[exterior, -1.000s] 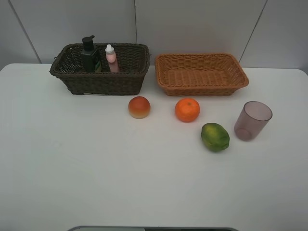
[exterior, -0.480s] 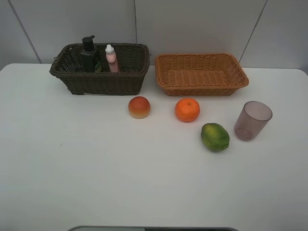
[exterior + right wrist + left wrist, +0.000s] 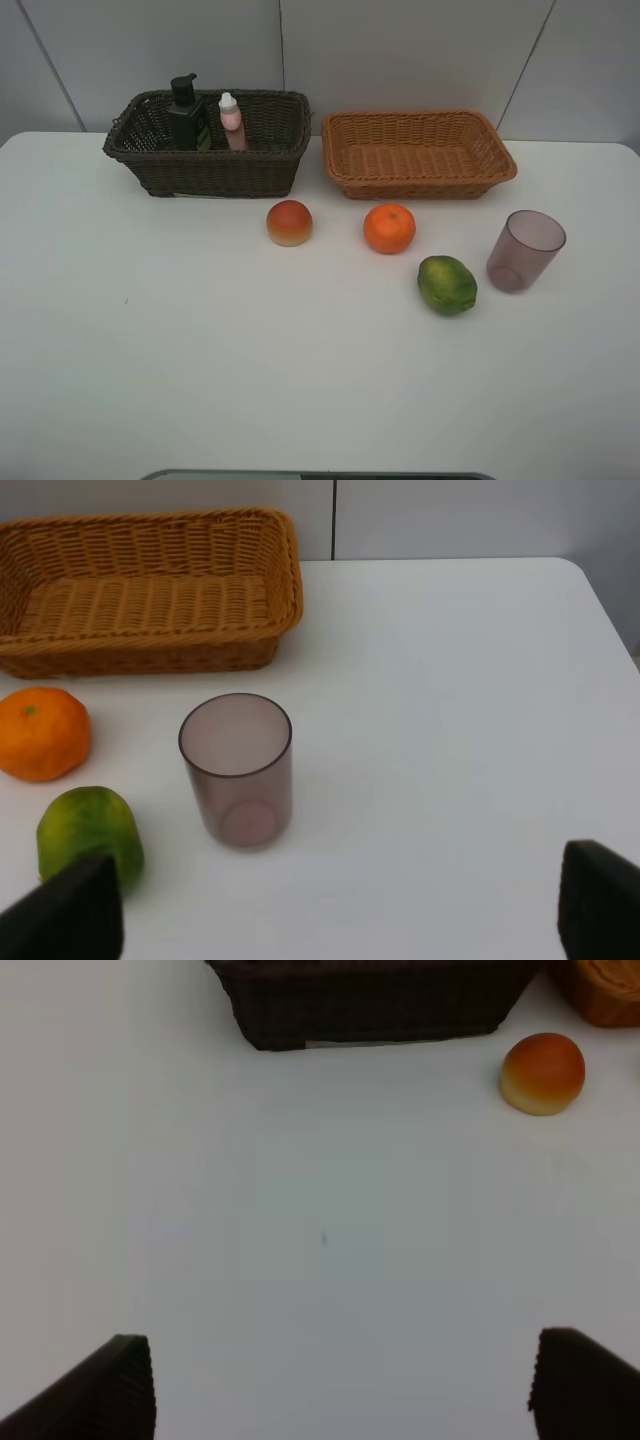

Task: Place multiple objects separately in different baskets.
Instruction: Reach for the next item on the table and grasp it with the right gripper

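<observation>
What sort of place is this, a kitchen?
Likely a test bench, not a kitchen: plain white table, grey wall panels, and a dark basket, a tan basket and an orange set out as props.
</observation>
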`<state>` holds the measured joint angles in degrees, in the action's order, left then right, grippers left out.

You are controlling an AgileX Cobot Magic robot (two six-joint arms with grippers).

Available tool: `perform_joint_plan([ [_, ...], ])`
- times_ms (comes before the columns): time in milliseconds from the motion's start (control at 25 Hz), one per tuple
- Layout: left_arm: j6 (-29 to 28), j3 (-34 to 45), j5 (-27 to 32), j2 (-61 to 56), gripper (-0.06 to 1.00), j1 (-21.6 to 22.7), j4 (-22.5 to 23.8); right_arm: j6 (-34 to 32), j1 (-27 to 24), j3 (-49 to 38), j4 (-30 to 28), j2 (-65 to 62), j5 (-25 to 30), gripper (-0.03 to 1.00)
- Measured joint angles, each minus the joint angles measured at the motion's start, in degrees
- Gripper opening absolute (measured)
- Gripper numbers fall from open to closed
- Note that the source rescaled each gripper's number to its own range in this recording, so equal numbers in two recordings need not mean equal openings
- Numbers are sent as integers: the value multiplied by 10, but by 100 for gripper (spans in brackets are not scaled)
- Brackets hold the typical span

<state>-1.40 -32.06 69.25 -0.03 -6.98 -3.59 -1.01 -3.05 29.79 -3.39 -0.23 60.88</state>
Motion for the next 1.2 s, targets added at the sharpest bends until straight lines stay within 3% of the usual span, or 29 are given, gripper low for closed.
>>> perform_joint_plan([
  [560,14,32,-80,-4,95,0,0,0,0,0,0,0,0,89],
  [1200,14,32,-81,-4,95,0,0,0,0,0,0,0,0,89],
])
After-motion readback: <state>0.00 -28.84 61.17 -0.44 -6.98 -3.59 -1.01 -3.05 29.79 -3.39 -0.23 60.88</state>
